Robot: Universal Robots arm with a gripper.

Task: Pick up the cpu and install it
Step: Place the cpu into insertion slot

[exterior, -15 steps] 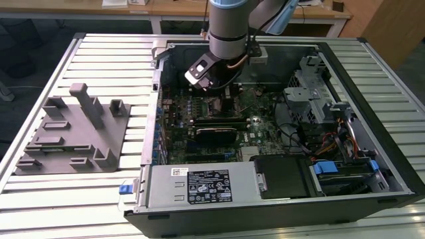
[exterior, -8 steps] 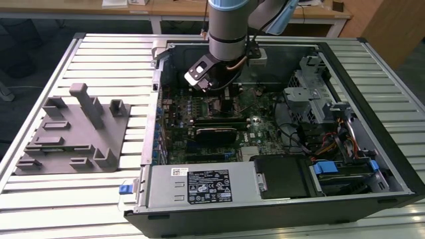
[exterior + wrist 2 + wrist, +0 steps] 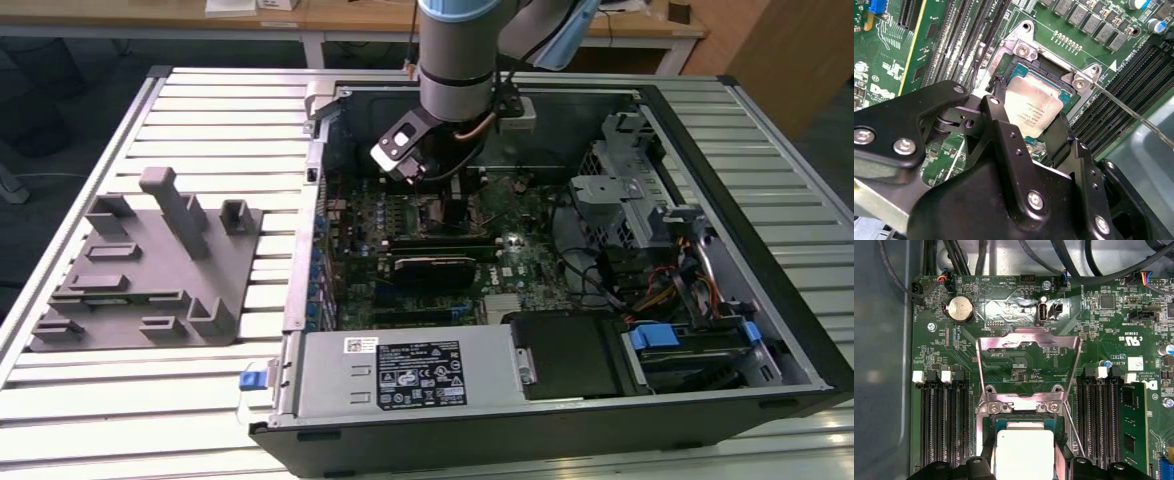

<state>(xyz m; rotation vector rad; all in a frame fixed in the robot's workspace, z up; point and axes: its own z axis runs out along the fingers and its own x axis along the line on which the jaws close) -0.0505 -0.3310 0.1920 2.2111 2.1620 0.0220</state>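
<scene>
The cpu (image 3: 1033,107), a small square chip with a pale silvery top, sits between my gripper's (image 3: 1030,119) two black fingers (image 3: 998,112), directly over the open socket (image 3: 1019,70) on the green motherboard. The first wrist view has the cpu (image 3: 1023,452) just above the socket's frame (image 3: 1021,407). There the metal load plate (image 3: 1029,347) stands flipped up and the thin lever (image 3: 1074,432) is swung out. My gripper (image 3: 430,185) reaches down into the open computer case (image 3: 561,400) at its far middle. The fingers are shut on the cpu's two opposite edges.
Rows of black memory slots (image 3: 944,425) flank the socket, with one memory stick (image 3: 1131,425) fitted. Cables (image 3: 954,260) run along the case wall. A grey plastic tray (image 3: 147,270) with upright posts lies on the slatted table at the exterior view's left. Drive bays (image 3: 641,210) fill the case's other side.
</scene>
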